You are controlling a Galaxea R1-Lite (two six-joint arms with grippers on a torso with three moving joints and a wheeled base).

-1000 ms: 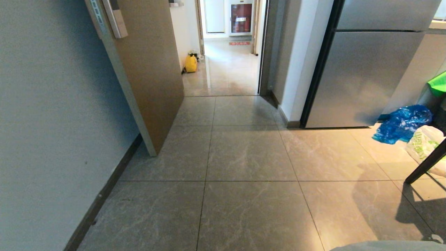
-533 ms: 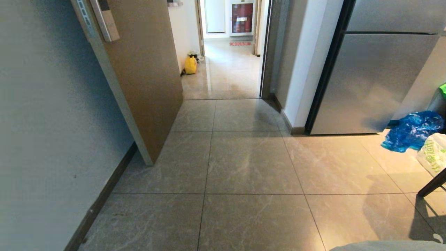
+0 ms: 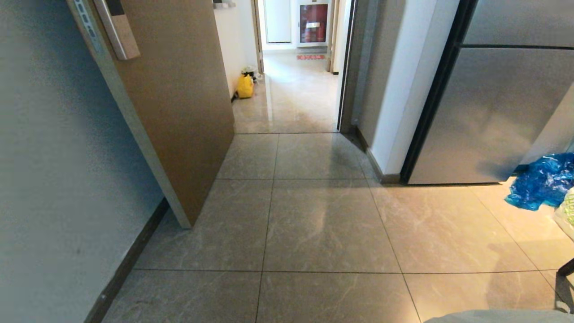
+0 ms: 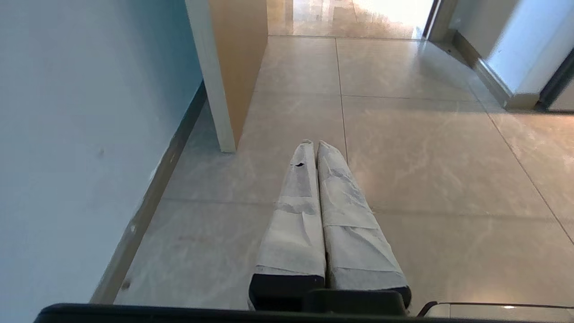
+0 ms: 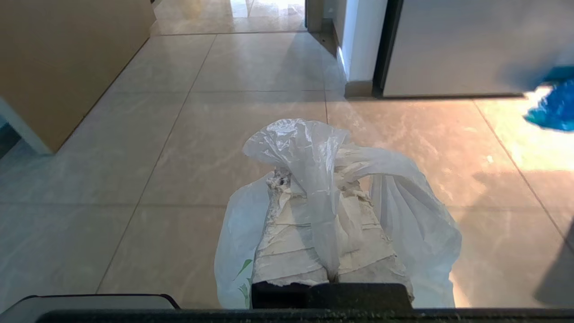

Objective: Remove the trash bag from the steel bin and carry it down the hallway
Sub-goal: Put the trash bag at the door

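In the right wrist view, the thin white trash bag (image 5: 417,215) with green print low on its side hangs from my right gripper (image 5: 316,179). The taped fingers are shut on the bag's twisted top, which drapes over them above the floor tiles. My left gripper (image 4: 314,146) is shut and empty, its white-wrapped fingers pressed together and held over the floor near the left wall. Through the doorway ahead, the hallway (image 3: 293,89) runs on with glossy tiles. The steel bin is out of view. Neither arm shows in the head view.
An open brown door (image 3: 179,103) stands ahead on the left against the grey wall (image 3: 54,157). A steel fridge (image 3: 493,116) flanks the doorway on the right, with a blue bag (image 3: 542,179) on the floor beside it. A yellow bag (image 3: 245,86) sits in the hallway.
The whole head view has shifted: the camera has come closer to the doorway. The door and fridge look larger, and the blue bag and white bag have slid toward the right edge.
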